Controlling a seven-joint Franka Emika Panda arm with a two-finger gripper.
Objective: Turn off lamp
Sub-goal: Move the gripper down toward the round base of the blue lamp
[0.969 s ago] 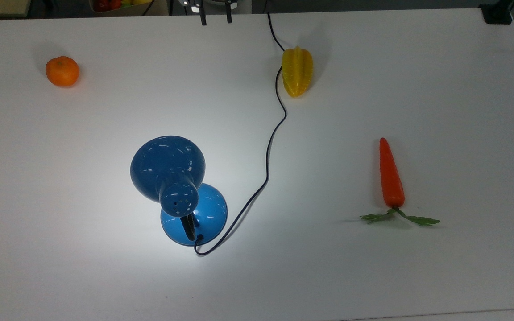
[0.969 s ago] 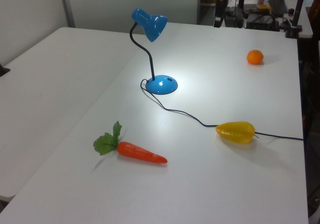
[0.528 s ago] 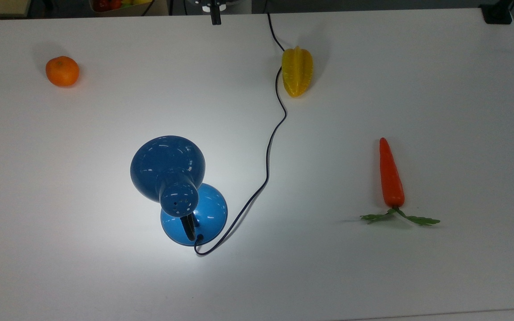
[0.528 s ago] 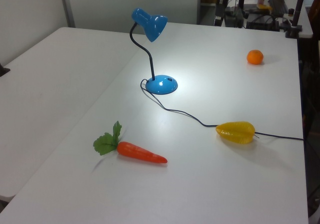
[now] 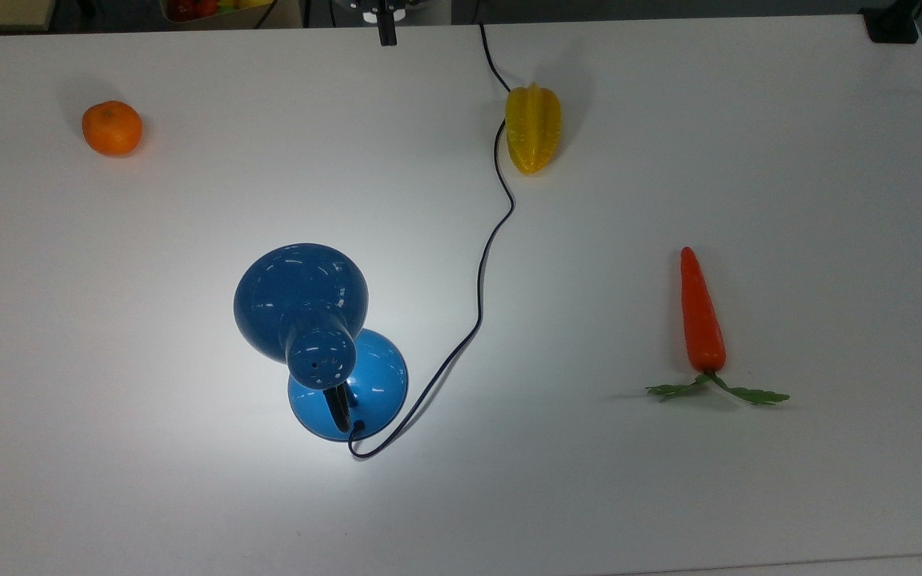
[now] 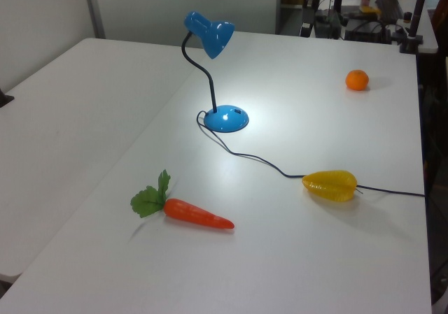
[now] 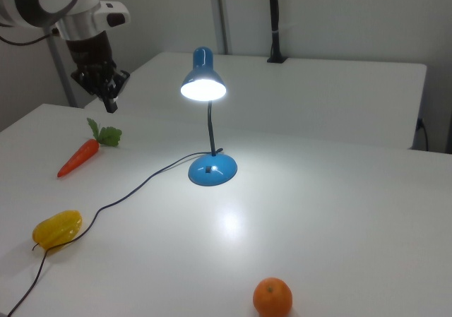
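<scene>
Since a second ago the pincer (image 5: 386,35) has drawn its two fingers together into one dark tip, pressed together on nothing, at the desk's (image 5: 669,496) far edge in the top view. Nothing else has shifted. Well apart, mid-desk, stands the blue lamp (image 7: 206,84), lit, its cord (image 5: 481,272) passing the starfruit (image 5: 533,128).

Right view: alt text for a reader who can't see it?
A glossy blue desk lamp stands lit mid-table on a white table, its thin dark cord trailing toward the right view's left. The robot gripper hangs at the picture's upper left; a plastic orange carrot lies on the table, with a yellow starfruit and a round orange fruit nearer the camera.
</scene>
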